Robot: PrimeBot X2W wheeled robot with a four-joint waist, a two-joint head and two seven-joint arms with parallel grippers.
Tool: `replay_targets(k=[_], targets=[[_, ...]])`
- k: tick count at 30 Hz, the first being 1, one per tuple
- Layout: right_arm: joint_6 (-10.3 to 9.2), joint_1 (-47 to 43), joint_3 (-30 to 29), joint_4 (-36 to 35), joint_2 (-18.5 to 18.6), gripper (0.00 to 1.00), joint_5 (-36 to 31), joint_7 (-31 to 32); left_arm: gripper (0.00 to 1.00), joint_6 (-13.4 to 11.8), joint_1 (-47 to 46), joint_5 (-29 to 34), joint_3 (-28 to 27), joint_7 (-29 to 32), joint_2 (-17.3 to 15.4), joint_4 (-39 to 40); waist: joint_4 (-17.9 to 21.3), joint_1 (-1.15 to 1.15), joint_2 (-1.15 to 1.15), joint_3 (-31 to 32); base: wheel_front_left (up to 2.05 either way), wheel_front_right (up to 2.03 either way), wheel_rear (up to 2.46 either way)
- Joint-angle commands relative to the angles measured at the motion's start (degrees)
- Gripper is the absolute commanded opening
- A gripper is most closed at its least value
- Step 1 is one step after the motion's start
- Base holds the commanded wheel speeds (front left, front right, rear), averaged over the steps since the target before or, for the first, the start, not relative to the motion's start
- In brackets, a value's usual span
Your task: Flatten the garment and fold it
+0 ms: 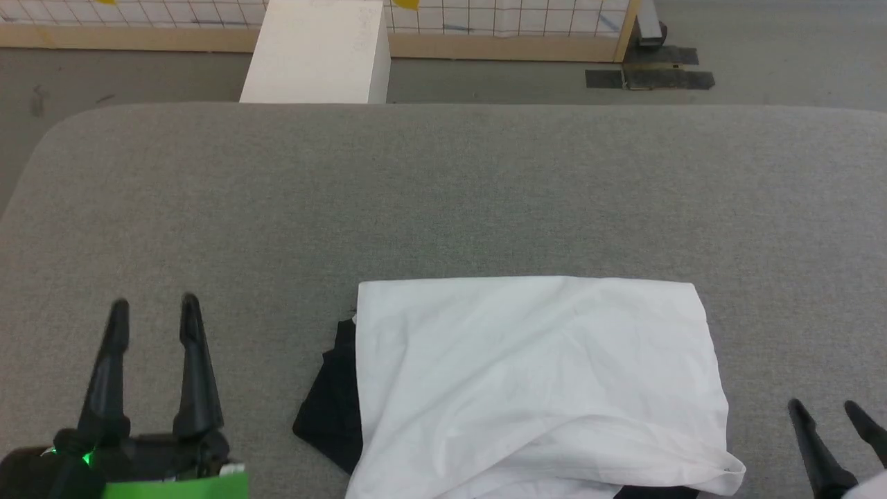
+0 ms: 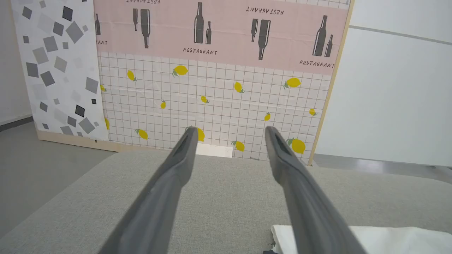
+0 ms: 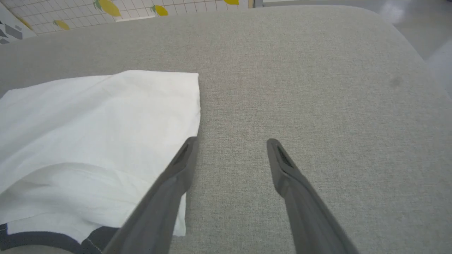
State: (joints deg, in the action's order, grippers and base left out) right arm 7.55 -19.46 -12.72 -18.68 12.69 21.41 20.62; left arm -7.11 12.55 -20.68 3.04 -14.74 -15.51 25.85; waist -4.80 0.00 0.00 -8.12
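Folds shape the garment (image 1: 533,374) into a wrinkled white rectangle, black cloth at its left edge, on the grey woven counter (image 1: 443,194). Left gripper (image 1: 154,303) and right gripper (image 1: 822,407) flank it, wide open, empty.

The left gripper (image 1: 154,303) sits low at the left of the head view, its jaws standing wide apart and pointing forward, away from the body. The right gripper (image 1: 823,407) sits low at the right edge, its jaws parted just as wide, tilted slightly to the left and reaching less far forward.
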Motion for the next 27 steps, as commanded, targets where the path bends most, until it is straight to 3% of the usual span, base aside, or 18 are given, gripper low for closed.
replay_targets(k=[1, 3, 9, 24, 25, 27], targets=[[-0.06, 2.18, 0.36, 0.76, -1.09, 1.00, -1.28, 0.37, 1.00, -0.50, -1.63, 2.25, -0.38, -0.24, 2.45, 1.15, -0.14, 0.00, 0.00, -0.71, 0.00, 0.00, 0.00], [-0.06, 4.19, 0.71, 2.59, -3.08, 1.00, -2.61, 1.49, 1.00, -0.15, -2.68, 5.48, 0.05, -0.24, 5.18, 2.01, -0.31, 0.00, 0.00, -1.35, 0.00, 0.00, 0.00], [-0.06, 8.25, 3.11, 8.23, -6.06, 1.00, -4.61, 3.94, 1.00, 2.56, -3.88, 10.20, 1.93, -0.25, 9.02, 0.42, -1.48, 0.00, 0.00, -2.94, 0.00, 0.00, 0.00], [-0.06, 11.39, 7.29, 20.17, -8.10, 0.97, -5.59, 6.34, 1.00, 6.49, -2.55, 13.82, 0.83, -0.26, 10.08, -4.91, -4.77, 0.00, 0.00, -3.66, 0.00, 0.00, 0.00], [-0.06, 11.72, 7.40, 20.88, -8.24, 0.55, -5.29, 6.31, 1.00, 6.70, -2.48, 13.82, 0.89, -0.26, 10.09, -5.31, -4.80, 0.00, 0.00, -3.61, 0.00, 0.00, 0.00], [-0.06, 12.51, 7.79, 22.60, -8.53, 0.00, -4.92, 6.02, 1.00, 7.11, -2.41, 13.74, 1.00, -0.26, 10.13, -6.03, -4.83, 0.00, 0.00, -3.34, 0.00, 0.00, 0.00]])
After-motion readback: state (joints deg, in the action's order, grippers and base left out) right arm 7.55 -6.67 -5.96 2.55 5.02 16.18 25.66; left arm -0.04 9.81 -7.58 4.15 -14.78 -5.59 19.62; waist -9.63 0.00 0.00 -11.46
